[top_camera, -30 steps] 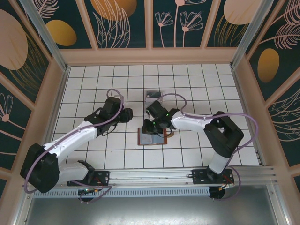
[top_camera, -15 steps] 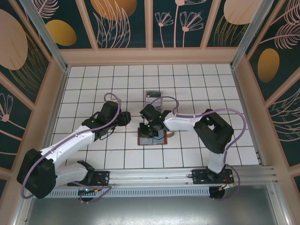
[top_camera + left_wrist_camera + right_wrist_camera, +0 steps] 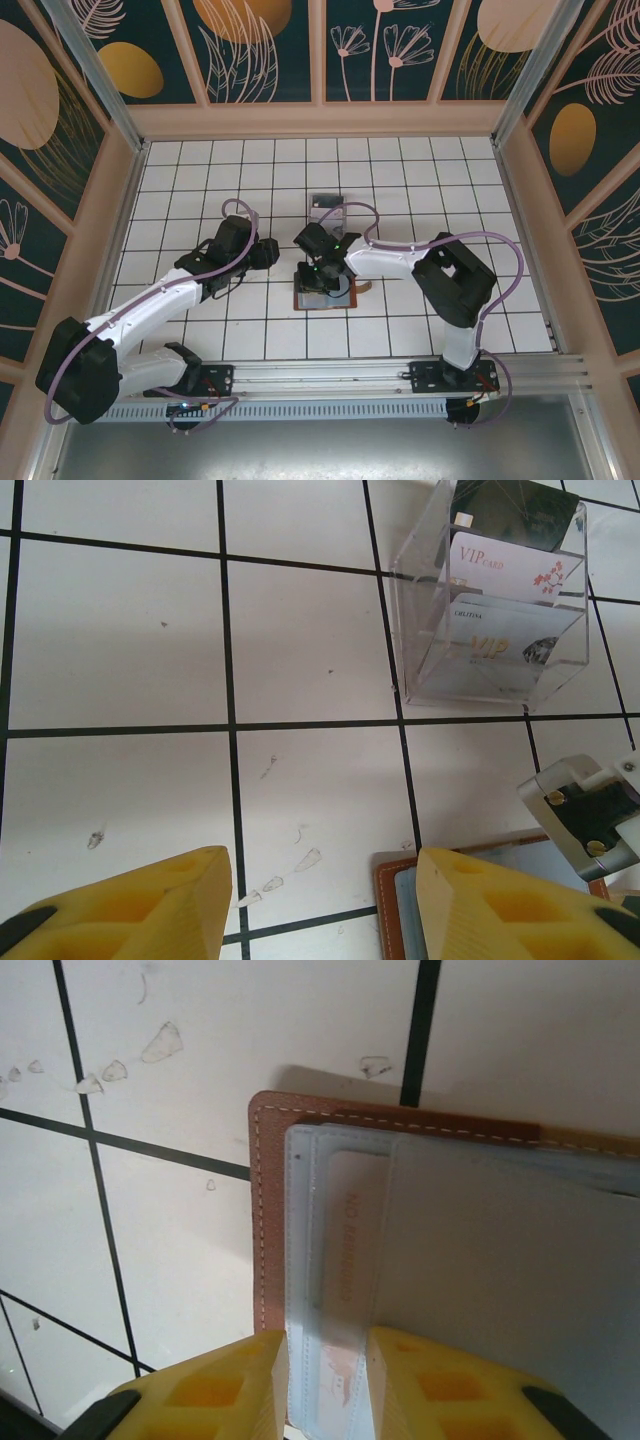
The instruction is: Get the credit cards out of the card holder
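At the right gripper [image 3: 328, 1385], yellow fingers [image 3: 220, 1385] drawn close, with a narrow gap left between. In that gap, the stitched edge of a blue-grey pocket and the end of a pale card [image 3: 350, 1250] with faded reddish print. Cannot tell whether clamped on the card or merely set astride it. Just beyond the fingertips, more of the same card tucked under the pocket, and beside it a broad grey-lavender face. Past that, the reddish-brown rim of the open holder [image 3: 267, 1210], pale stitching along it, flat on the desk [image 3: 180, 1220]. Farther out, white tiles, black grout and a few small flecks.

At the left gripper [image 3: 320, 905], fingers wide apart, with nothing between them but bare tile. Just by the finger on the view's right, a corner of the holder: brown rim, blue-grey inside. Near that, further right, a grey metal part of the right gripper. Well ahead and to the right, a clear tray [image 3: 490, 610] standing on the tiles, with VIP cards [image 3: 495, 565] stacked inside and a dark one behind them.

From above, both grippers near mid-desk. Right gripper down over the far side of the holder. Left gripper beside it, apart from the holder. Beyond the right gripper, the tray, separate from the holder.
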